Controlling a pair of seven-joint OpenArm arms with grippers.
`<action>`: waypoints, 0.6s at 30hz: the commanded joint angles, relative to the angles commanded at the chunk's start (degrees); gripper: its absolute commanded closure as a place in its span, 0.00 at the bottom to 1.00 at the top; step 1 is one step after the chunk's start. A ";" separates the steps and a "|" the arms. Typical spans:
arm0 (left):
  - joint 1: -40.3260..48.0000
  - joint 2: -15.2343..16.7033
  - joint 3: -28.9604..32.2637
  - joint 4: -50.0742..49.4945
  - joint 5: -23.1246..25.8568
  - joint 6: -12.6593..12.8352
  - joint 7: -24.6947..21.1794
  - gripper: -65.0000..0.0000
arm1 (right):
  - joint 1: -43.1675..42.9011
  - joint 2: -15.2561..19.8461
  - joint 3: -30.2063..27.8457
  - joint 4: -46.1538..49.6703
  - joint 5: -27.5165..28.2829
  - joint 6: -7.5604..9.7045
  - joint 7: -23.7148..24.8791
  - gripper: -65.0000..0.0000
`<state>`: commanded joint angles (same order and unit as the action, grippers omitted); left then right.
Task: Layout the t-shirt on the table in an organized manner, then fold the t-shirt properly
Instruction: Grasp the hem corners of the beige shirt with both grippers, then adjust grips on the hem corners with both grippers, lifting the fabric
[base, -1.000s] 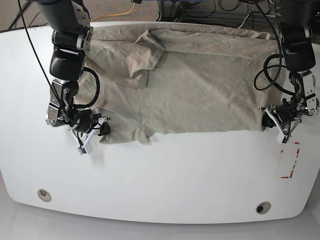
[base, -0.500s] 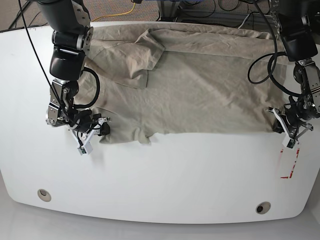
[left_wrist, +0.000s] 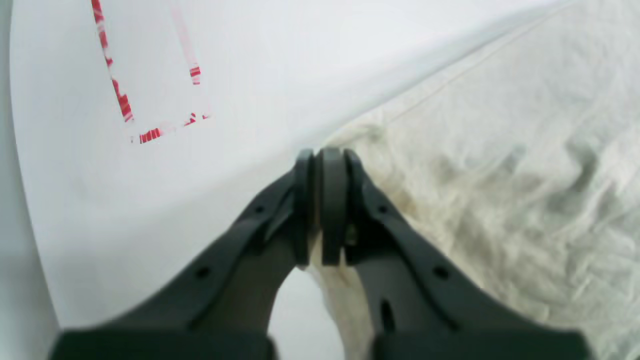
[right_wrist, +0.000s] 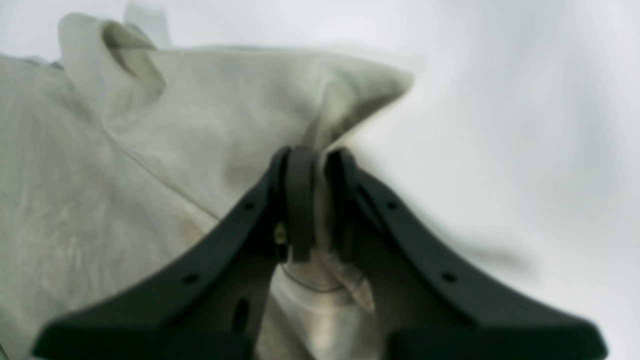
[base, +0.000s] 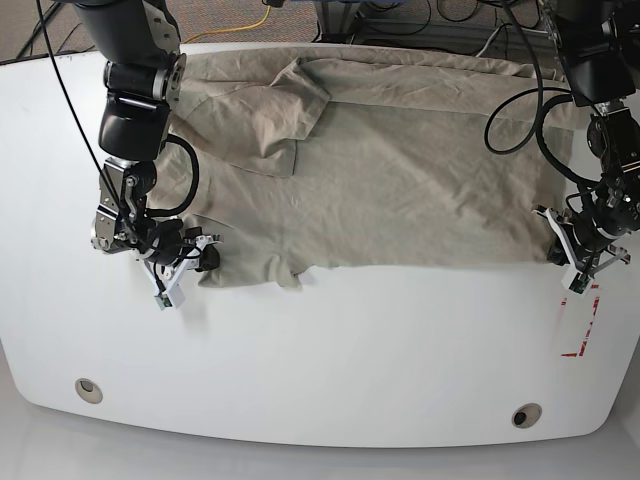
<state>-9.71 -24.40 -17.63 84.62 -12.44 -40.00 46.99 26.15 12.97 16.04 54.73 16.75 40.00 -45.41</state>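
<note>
The beige t-shirt (base: 380, 170) lies wrinkled across the far half of the white table (base: 330, 370), one sleeve folded over its chest at the upper left. My left gripper (base: 578, 262) is at the shirt's near right corner, shut on the hem. In the left wrist view its pads (left_wrist: 332, 200) press together on a strip of the t-shirt (left_wrist: 500, 175). My right gripper (base: 190, 262) holds the near left corner. In the right wrist view, the fingers (right_wrist: 300, 200) pinch a fold of the t-shirt (right_wrist: 175, 150).
A red tape rectangle (base: 580, 322) marks the table just in front of the left gripper, also in the left wrist view as red tape (left_wrist: 120, 95). Two grommet holes (base: 88, 389) (base: 526, 415) sit near the front edge. Cables run behind the table's far edge.
The left gripper has moved toward the base view's right edge, drawing the shirt's near right corner outward and the hem straighter. The right arm has stayed in place.
</note>
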 joint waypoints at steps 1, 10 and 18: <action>0.00 0.00 0.00 0.18 0.00 0.00 0.18 0.98 | 0.00 0.00 0.00 0.44 0.00 0.00 -0.35 0.88; 2.46 0.00 -2.90 5.89 0.09 0.00 1.32 0.98 | -3.60 0.09 0.26 15.38 0.09 0.00 -9.05 0.89; 2.55 -0.09 -3.16 5.98 0.00 0.00 1.32 0.98 | -7.03 0.09 0.26 28.22 0.09 0.00 -14.77 0.89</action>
<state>-7.16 -24.48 -20.79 90.59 -12.44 -40.00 48.31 19.12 13.05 16.31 82.95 16.84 40.00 -60.18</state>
